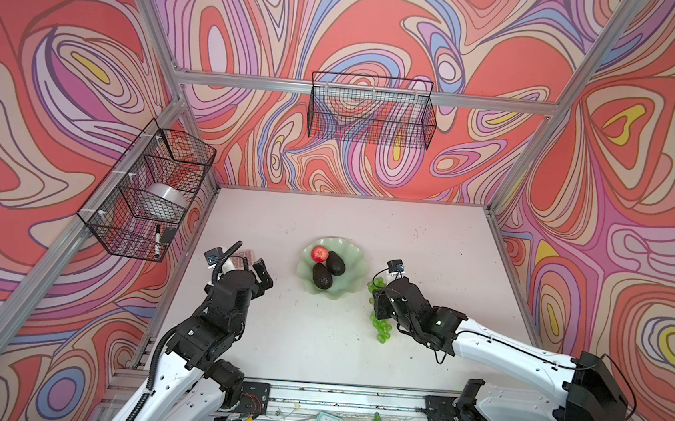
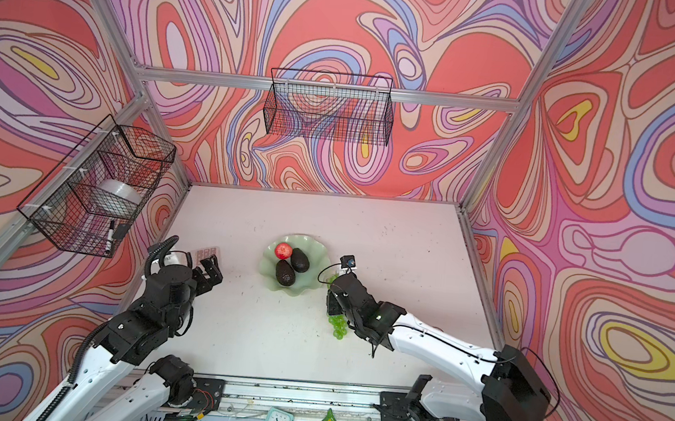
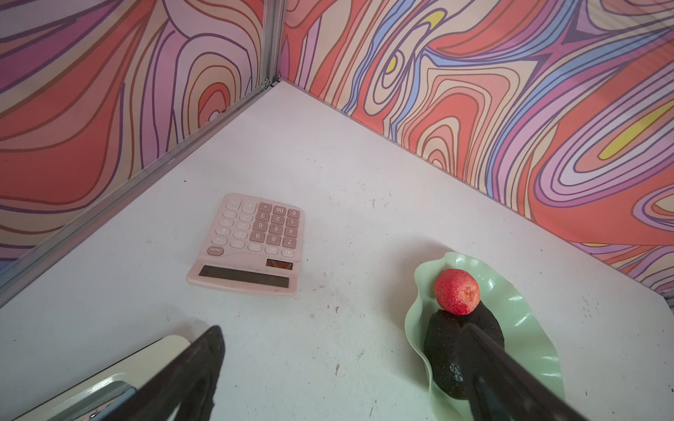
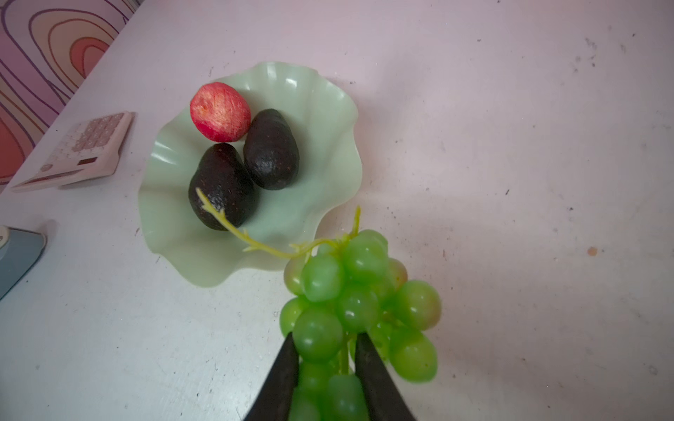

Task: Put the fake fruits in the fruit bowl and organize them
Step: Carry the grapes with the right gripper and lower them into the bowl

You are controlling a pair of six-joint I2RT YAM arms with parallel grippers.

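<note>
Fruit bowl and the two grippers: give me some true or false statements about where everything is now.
The small red apple lies in the pale mint-green scalloped bowl. True.
Both dark pear-shaped avocados lie on the white table. False: both lie in the bowl.
The right gripper is shut on the bunch of translucent green grapes. True.
The grapes are in the bowl. False: the bunch is outside it, beside its rim.
The left gripper holds the pink calculator. False: it is open and empty; the calculator lies on the table.
</note>
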